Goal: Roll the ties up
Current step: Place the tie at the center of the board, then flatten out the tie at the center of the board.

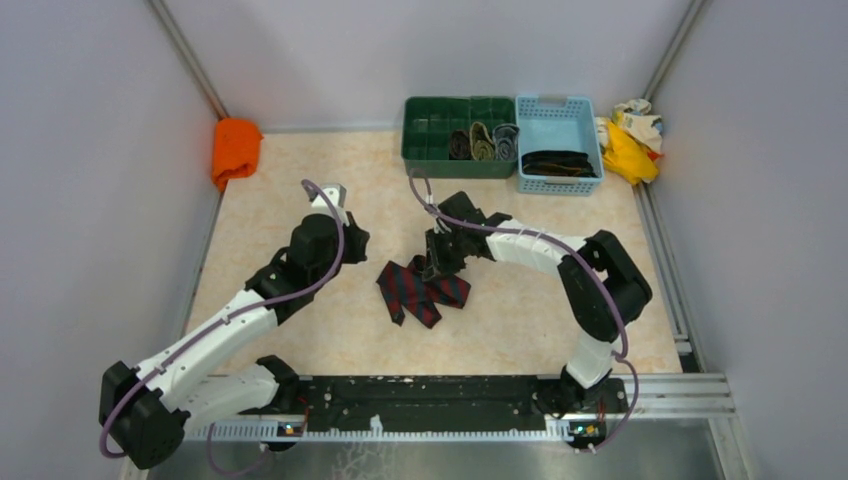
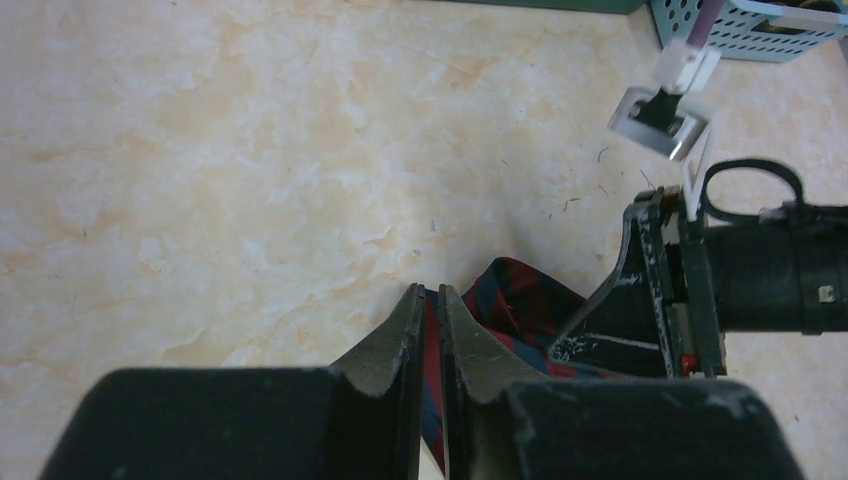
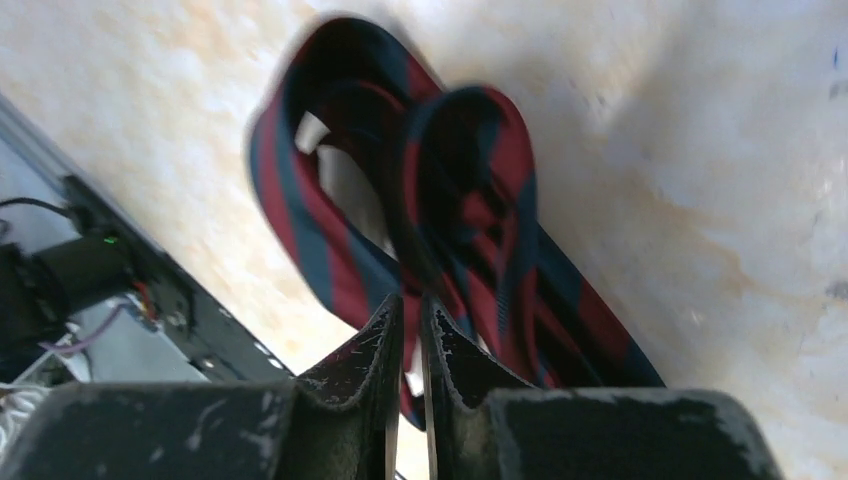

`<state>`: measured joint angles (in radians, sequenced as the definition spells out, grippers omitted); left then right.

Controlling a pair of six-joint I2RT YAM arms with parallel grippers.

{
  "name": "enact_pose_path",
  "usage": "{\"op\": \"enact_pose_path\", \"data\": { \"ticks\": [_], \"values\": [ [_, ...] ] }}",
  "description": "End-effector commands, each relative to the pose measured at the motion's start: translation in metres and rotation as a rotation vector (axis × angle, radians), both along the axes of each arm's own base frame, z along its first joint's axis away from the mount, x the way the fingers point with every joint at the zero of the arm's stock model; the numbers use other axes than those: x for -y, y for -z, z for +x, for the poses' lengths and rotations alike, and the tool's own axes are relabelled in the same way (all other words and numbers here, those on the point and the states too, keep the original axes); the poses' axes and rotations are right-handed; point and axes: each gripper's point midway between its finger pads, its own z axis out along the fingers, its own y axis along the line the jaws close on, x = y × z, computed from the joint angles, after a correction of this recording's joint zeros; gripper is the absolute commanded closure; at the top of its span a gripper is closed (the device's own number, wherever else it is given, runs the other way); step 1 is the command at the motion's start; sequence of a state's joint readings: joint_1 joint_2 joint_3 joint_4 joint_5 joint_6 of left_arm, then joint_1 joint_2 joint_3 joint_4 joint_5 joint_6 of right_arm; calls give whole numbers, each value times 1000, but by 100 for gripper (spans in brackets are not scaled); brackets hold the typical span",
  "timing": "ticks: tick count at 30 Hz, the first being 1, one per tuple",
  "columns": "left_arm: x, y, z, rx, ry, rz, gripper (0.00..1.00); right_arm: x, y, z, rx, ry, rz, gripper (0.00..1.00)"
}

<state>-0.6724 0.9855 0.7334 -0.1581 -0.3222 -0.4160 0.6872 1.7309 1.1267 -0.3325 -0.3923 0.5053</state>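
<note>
Tie: dark red and navy striped fabric necktie (image 1: 420, 290) crumpled mid-table, unrolled | Right gripper (image 3: 412, 300): nearly shut just above the tie; lay it flat before you roll | Left gripper (image 2: 428, 292): fingers nearly together, grip unclear; anchor the tail | Far: green plastic tray (image 1: 450, 168) awaits the roll

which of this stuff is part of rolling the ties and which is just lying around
Job: red striped tie, rolled ties in the green tray, dark ties in the blue basket.
Lying about: orange cloth, yellow-and-cream rags.
</note>
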Motion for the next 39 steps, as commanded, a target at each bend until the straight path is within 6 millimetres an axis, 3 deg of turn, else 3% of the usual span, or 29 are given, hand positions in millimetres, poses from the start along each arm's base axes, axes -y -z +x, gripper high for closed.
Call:
{"op": "enact_pose_path", "data": {
  "ticks": [1,4,8,17,20,27,31,34,39],
  "values": [
    [3,-1,-2,-2,12,-13,85,21,18,-9,37,-4,-109,89],
    [2,0,-3,-2,10,-11,85,27,31,-13,28,-9,-146,91],
    [0,3,-3,-8,3,-2,85,17,37,-24,35,-71,-171,97],
    [-3,1,-3,0,-6,3,85,-60,27,-68,-17,-280,-67,100],
    [-6,-5,-6,13,-9,-9,85,-86,14,-66,-14,-301,4,100],
    [-34,-43,-17,118,-121,-117,87,-138,-10,-43,-4,-321,159,100],
    [-52,-63,-26,186,-173,-162,87,-166,-4,-13,-31,-304,214,100],
    [-63,-73,-32,220,-200,-183,87,-172,-8,24,-36,-260,282,100],
    [-62,-74,-33,264,-177,-196,87,-159,-17,71,51,-212,283,99]
  ]
}}
